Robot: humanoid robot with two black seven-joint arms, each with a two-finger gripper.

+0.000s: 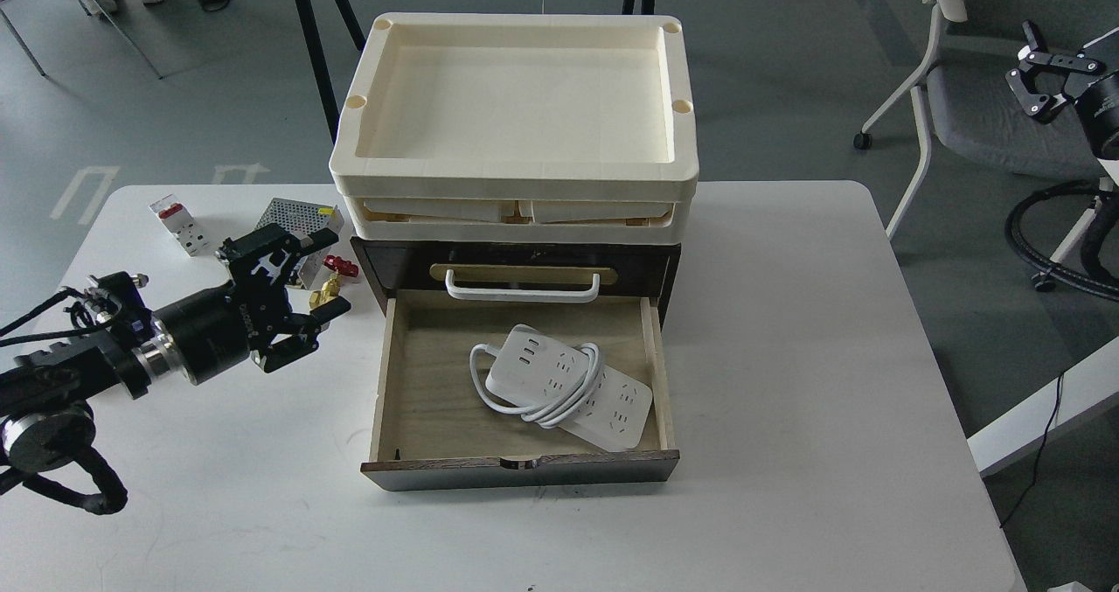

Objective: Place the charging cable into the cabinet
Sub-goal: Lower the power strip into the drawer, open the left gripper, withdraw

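You can see the charging cable [573, 386] lying flat on the plywood floor of the pulled-out drawer [428, 382], set at a slant with its socket face up and its thick white cord looped around the left end. It sits toward the drawer's right half, its lower right corner close to the right wall, nothing gripping it. The drawer belongs to the cabinet [385, 260], a dark brown box whose upper front carries a white bar handle [522, 288] on a brass-coloured plate; the drawer's dark front edge faces you at the bottom. On top of the cabinet you have a stack of cream trays [516, 172], the uppermost one open and bare inside. Look left of the cabinet and you find your left gripper [302, 282] hovering over the white table [787, 356], its two black fingers spread wide apart and holding nothing — well clear of the drawer. Just behind it lie a perforated metal box [293, 216], a small brass valve with a red handle [332, 279] and, further left, a white-and-red breaker block [181, 225]. Your right gripper [1036, 80] is raised far off at the upper right, beyond the table and in front of a grey chair [979, 102]; its fingers appear parted and it carries nothing.
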